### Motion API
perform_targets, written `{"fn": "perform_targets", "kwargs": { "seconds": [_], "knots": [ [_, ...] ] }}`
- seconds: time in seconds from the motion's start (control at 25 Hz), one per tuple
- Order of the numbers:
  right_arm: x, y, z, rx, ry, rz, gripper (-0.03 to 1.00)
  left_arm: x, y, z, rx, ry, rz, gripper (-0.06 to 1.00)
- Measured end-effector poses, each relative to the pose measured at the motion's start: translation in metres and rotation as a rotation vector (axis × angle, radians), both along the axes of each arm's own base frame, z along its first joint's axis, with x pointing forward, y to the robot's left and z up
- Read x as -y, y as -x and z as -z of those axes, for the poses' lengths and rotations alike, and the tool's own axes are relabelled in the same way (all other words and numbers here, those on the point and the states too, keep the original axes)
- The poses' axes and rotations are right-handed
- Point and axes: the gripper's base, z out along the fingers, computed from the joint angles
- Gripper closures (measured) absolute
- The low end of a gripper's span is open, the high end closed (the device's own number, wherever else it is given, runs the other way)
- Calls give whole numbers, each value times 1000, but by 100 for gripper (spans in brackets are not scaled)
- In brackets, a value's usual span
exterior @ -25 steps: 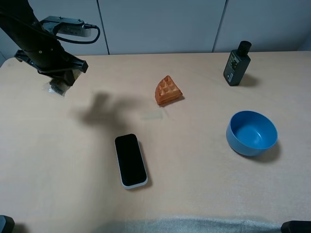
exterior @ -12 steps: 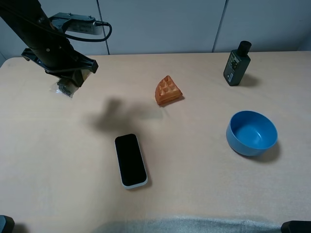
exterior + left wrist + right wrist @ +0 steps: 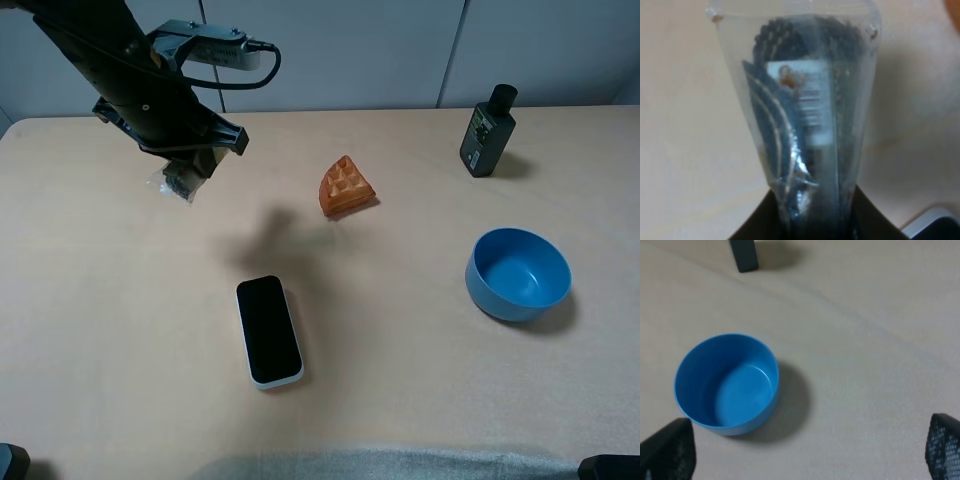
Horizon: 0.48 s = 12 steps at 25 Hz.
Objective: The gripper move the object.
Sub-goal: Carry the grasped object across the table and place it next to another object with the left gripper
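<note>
Tabletop (image 3: pixel 400 400) beige, wall (image 3: pixel 340 50) grey, pincer (image 3: pixel 188 170) gripping packet (image 3: pixel 800 125)

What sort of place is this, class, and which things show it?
Probably a robotics lab bench: a beige table holds unrelated props, a black smartphone, an orange waffle wedge and a blue bowl, while a black robot gripper holds a clear plastic packet.

Lit brightly and evenly from above. With soft, diffuse shadows on the table (image 3: pixel 400 400) beside the blue bowl (image 3: pixel 518 274) and dark bottle (image 3: pixel 488 131). Sharp from the high camera; blurred at close range on the clear plastic packet (image 3: pixel 800 100), with faint sheen.
</note>
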Motion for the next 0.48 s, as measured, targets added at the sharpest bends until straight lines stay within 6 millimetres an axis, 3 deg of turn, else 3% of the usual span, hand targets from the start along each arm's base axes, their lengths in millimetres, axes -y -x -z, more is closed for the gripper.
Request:
{"fn": "perform_targets", "kwargs": {
  "seconds": [0.28, 0.48],
  "knots": [
    [0, 0, 0, 0, 0, 0, 28, 41, -11, -11, 43, -33, 78, 76],
    [0, 0, 0, 0, 0, 0, 28, 67, -7, -11, 48, -22, 117, 76]
  ]
}}
